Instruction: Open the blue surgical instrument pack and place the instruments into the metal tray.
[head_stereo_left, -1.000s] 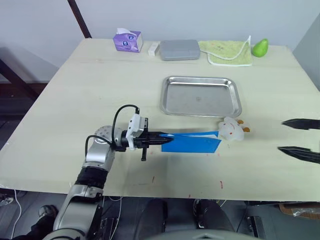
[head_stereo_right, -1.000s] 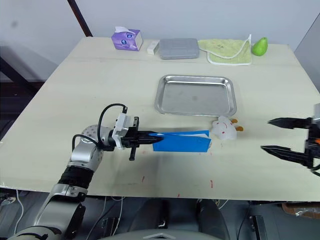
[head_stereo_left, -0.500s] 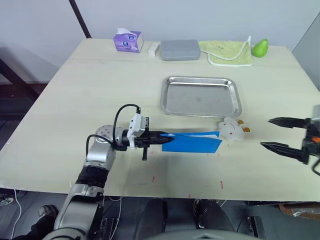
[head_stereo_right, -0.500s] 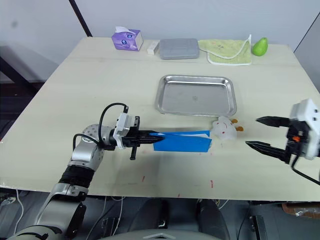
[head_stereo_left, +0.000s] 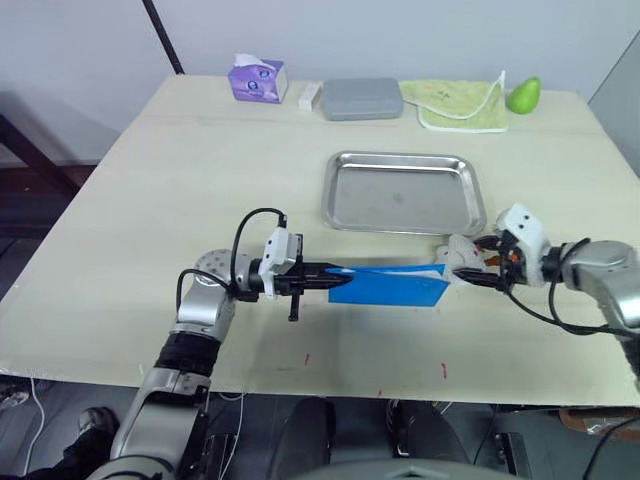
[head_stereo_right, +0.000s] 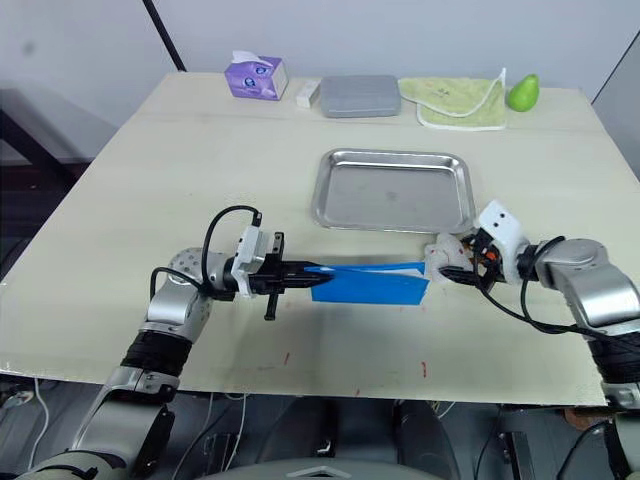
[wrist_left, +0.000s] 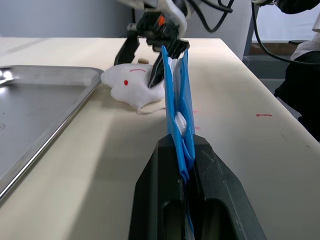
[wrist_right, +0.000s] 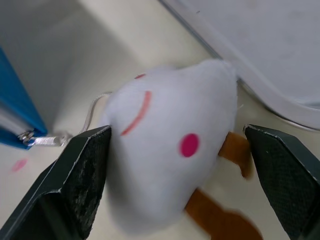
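Since the earlier frame, the right gripper (head_stereo_left: 470, 272) is arriving from the table's right edge at the pack's far end.

Head views: the blue surgical instrument pack (head_stereo_left: 388, 286) is held up above the table just in front of the empty metal tray (head_stereo_left: 403, 192), its near end pinched by the left gripper (head_stereo_left: 336, 282).

Left wrist view: thin, limp blue sheet is folding between the closed fingers (wrist_left: 212, 185); it probably handles light and floppy, best taken by an edge.

Right wrist view: wide-open jaws are straddling a soft white plush toy (wrist_right: 172, 145), the pack's corner just beside it.
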